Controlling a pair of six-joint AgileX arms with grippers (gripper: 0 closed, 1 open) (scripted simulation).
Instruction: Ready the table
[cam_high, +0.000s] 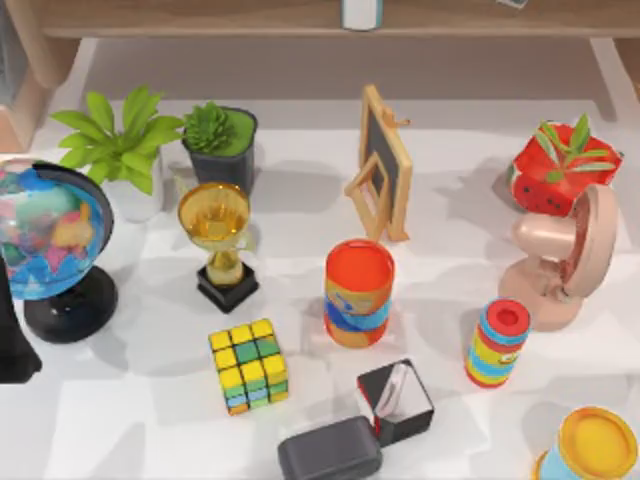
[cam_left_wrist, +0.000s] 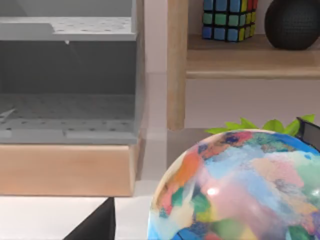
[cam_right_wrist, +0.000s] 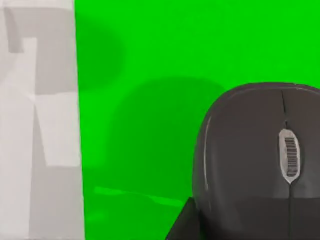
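The table (cam_high: 120, 430) is a broad white top crowded with small objects. My left arm (cam_high: 14, 335) stands as a dark shape at the table's left edge, right beside a colourful globe (cam_high: 45, 235) on a black base. In the left wrist view the globe (cam_left_wrist: 240, 190) sits close below the camera, and a dark part of my left gripper (cam_left_wrist: 95, 225) shows beside it. The right wrist view looks at a black computer mouse (cam_right_wrist: 260, 160) held above a green mat (cam_right_wrist: 150, 75), with a dark part of my right gripper (cam_right_wrist: 182, 225) at the mouse's near edge.
On the table stand a gold trophy (cam_high: 218, 240), a Rubik's cube (cam_high: 249, 365), a red can (cam_high: 358, 292), a small blackboard (cam_high: 382, 165), two potted plants (cam_high: 120, 150), a pink fan (cam_high: 560, 255) and a striped cylinder (cam_high: 497, 343). A wooden shelf (cam_high: 300, 15) runs along the back.
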